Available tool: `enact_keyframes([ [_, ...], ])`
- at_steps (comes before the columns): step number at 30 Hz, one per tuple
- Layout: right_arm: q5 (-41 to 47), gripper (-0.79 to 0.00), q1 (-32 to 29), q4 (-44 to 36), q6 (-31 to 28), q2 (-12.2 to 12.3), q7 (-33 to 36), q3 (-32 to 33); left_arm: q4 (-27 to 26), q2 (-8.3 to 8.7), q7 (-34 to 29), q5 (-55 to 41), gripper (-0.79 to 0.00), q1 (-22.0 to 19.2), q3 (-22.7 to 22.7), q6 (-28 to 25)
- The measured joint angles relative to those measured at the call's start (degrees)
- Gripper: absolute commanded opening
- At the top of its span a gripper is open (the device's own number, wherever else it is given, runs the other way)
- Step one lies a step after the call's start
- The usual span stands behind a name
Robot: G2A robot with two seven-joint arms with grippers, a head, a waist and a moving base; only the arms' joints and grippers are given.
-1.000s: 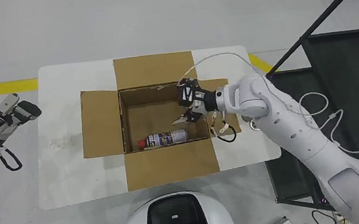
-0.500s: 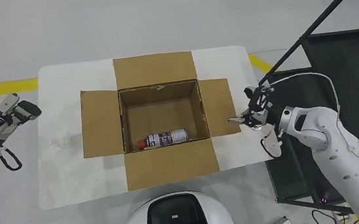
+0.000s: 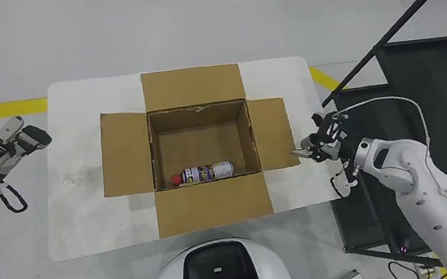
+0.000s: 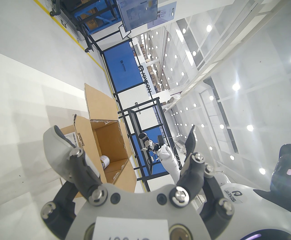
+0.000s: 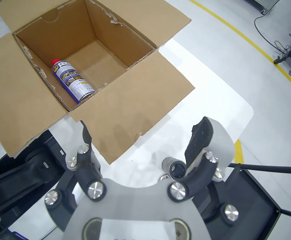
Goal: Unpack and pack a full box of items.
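Top view: we see the cardboard box (image 3: pixel 126 164) standing open at the centre of the white table (image 3: pixel 77 155), all four flaps folded outward. A spray can (image 3: pixel 208 172) lies on its side on the box floor against the lower wall, red cap toward the left. The right gripper (image 3: pixel 306 149) hangs at centre right of the frame, over the table just past the box's right flap, its fingers spread and empty. The left gripper (image 3: pixel 26 137) sits at the far left edge, beyond the table's edge and well apart from the box. A dark rack (image 3: pixel 422 77) stands at the right. Left wrist view: we find the left gripper (image 4: pixel 125 143) released, nothing between its fingers, with the box (image 4: pixel 106 136) beyond it and the can (image 4: pixel 105 161) inside. Right wrist view: the right gripper (image 5: pixel 145 136) is spread wide and holds nothing. Beyond it we see a flap of the box (image 5: pixel 141 106) over the table (image 5: pixel 216 102), and the can (image 5: pixel 71 79) lying along one inner wall.
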Motion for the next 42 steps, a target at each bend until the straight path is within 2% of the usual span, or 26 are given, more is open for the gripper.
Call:
enact_keyframes([
  [5, 1.93, 0.0, -0.34, 1.49, 0.26, 0.04, -0.17, 1.33, 0.0, 0.0, 0.0, 0.0, 0.0, 0.0, 0.0, 0.0],
  [10, 4.57, 0.0, -1.19, 9.81, -0.89, 0.37, 0.81, 4.55, 0.0, 0.0, 0.0, 0.0, 0.0, 0.0, 0.0, 0.0],
  [14, 3.32, 0.0, -0.59, 16.57, -0.8, 0.35, 0.59, 4.21, 0.0, 0.0, 0.0, 0.0, 0.0, 0.0, 0.0, 0.0],
  [16, 2.45, 0.0, 0.59, 19.93, -0.76, 0.19, 0.34, 2.83, 0.0, 0.0, 0.0, 0.0, 0.0, 0.0, 0.0, 0.0],
  [17, 2.04, -0.058, 1.21, 21.28, -0.64, 0.1, 0.23, 2.12, 0.0, 0.0, 0.0, 0.0, 0.0, 0.0, 0.0, 0.0],
  [20, 1.15, -0.102, 3.83, 25.62, 0.09, -0.28, 0.0, -0.42, 0.0, 0.0, 0.0, 0.0, 0.0, 0.0, 0.0, 0.0],
  [27, -0.2, -0.12, 11.26, 36.09, 1.33, -1.44, 0.43, -6.46, 0.0, 0.0, 0.0, 0.0, 0.0, 0.0, 0.0, 0.0],
  [29, -0.22, -0.166, 13.15, 38.52, 1.51, -1.74, 0.69, -7.71, 0.0, 0.0, 0.0, 0.0, 0.0, 0.0, 0.0, 0.0],
  [33, -0.78, -0.188, 16.93, 43.19, 1.63, -2.45, 0.77, -10.45, 0.0, 0.0, 0.0, 0.0, 0.0, 0.0, 0.0, 0.0],
  [42, -1.55, -0.24, 21.52, 49.87, 0.21, -3.59, -0.24, -14.51, 0.0, 0.0, 0.0, 0.0, 0.0, 0.0, 0.0, 0.0],
])
